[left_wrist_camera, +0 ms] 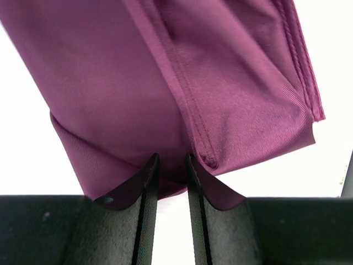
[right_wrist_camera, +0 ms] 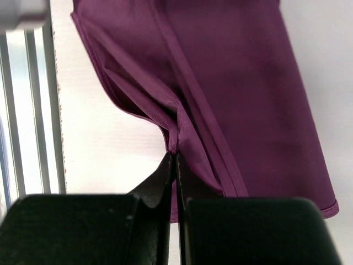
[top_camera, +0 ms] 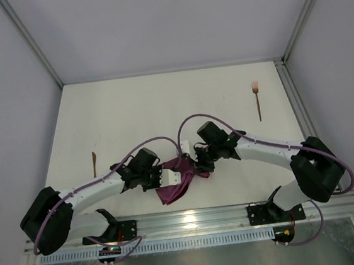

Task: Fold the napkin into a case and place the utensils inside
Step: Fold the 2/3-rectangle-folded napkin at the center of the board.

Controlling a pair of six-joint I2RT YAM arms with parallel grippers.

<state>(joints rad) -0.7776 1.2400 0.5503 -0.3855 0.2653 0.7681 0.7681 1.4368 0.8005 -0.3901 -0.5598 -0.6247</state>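
A slim copper utensil (top_camera: 94, 163) lies at the far left. My left gripper (left_wrist_camera: 172, 165) stands narrowly parted around a fold of the napkin (top_camera: 172, 190); I cannot tell whether it grips. My right gripper (right_wrist_camera: 175, 160) pinches the napkin's hem. The fork (top_camera: 257, 102) lies at the far right.

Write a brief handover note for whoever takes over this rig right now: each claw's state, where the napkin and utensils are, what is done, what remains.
Left claw: jaws slightly apart, napkin cloth at the tips; grip unclear.
Right claw: shut on a napkin fold.
Napkin: bunched between both claws near the front edge of the table, not a case yet.
Utensils: fork far right, second utensil at left, both lying apart from the cloth.
Done: no finished fold.
Left: fold the case, then insert both utensils.
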